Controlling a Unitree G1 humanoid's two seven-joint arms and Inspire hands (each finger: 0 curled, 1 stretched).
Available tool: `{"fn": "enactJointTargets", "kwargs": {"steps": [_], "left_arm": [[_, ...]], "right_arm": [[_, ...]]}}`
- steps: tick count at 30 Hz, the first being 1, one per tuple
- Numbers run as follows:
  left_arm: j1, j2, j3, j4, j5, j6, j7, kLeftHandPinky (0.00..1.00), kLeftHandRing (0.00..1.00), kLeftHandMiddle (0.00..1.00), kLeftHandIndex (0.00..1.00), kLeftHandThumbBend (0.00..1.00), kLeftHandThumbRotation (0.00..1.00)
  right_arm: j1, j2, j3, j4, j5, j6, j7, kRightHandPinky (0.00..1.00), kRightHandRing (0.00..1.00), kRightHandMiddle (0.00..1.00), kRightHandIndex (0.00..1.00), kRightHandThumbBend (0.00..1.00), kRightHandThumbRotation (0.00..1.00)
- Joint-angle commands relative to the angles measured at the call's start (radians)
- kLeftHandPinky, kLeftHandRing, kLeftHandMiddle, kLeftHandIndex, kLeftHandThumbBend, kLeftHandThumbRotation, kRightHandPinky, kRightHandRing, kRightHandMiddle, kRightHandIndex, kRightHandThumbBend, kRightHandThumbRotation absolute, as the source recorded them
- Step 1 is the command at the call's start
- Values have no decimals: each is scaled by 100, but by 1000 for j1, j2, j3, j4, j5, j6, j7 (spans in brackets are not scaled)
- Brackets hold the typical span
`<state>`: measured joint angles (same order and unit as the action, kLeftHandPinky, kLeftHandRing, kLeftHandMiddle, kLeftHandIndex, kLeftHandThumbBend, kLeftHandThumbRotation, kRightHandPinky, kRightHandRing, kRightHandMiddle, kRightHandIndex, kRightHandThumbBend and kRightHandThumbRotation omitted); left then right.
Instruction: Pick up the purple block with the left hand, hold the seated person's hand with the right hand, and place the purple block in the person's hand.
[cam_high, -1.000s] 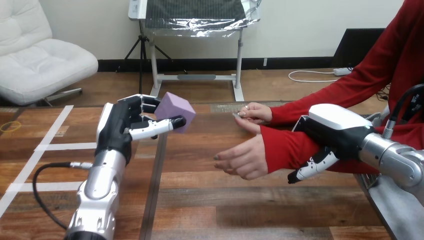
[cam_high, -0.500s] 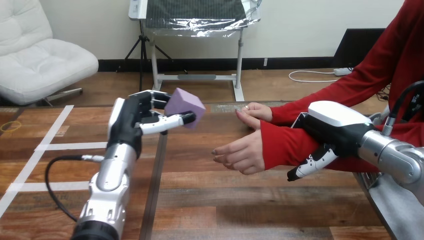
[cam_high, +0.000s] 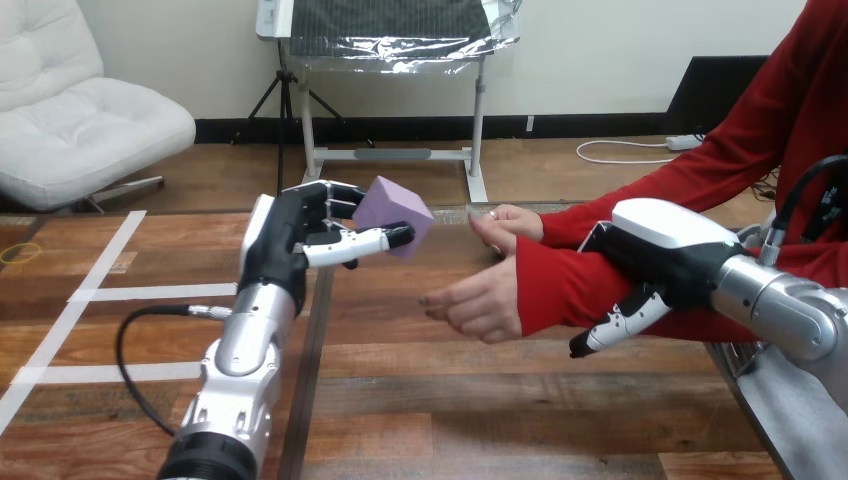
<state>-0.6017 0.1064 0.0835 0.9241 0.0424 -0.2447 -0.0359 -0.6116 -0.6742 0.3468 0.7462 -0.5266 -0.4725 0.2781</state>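
Above the middle of the wooden table (cam_high: 450, 400), we saw the purple block (cam_high: 393, 215) held in the air, tipped on one corner and clear of the tabletop. The left hand (cam_high: 295, 235) had it pinched. The thumb (cam_high: 365, 240) stretched rightward across the block's near face, and the curled fingers (cam_high: 325, 195) closed on its far side. That arm (cam_high: 240, 360) rose from the near edge at the left, and a black cable (cam_high: 130, 345) looped beside it over the planks. White tape lines (cam_high: 100, 292) ran across the table's left part.

To the right of the block, and apart from it, the person's near hand (cam_high: 480, 300) reached left over the table. It was open with loosely bent fingers and held nothing. The block sat higher and to the left of it, not touching. The person's far hand (cam_high: 505, 222) lay just behind it, near the table's far edge, and we could not tell what it touched.

At the right, the right hand (cam_high: 665, 250) lay over the person's forearm (cam_high: 565, 290) in the red sleeve, with its white back shell on top and touching the sleeve. We could not tell whether it gripped the forearm or only rested on it. The right arm (cam_high: 790, 315) came in from the right edge.
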Motion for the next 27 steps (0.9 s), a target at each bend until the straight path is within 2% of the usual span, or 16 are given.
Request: {"fn": "enactJointTargets", "kwargs": {"steps": [1,15,27], "left_arm": [[-97,-11,-8,24,-6,-33,-9,29,34,39,42,62,0],[-123,-55,5,70,-35,-22,-33,28,33,39,42,64,0],[-138,-84,-13,101,-27,-20,-45,29,34,40,42,64,0]], "right_arm": [[-56,16,-56,-96,50,7,6,15,18,23,22,82,29],[-65,26,-52,-114,65,0,3,13,16,21,20,82,29],[-72,46,-55,-135,79,6,3,10,14,19,20,83,29]]}}
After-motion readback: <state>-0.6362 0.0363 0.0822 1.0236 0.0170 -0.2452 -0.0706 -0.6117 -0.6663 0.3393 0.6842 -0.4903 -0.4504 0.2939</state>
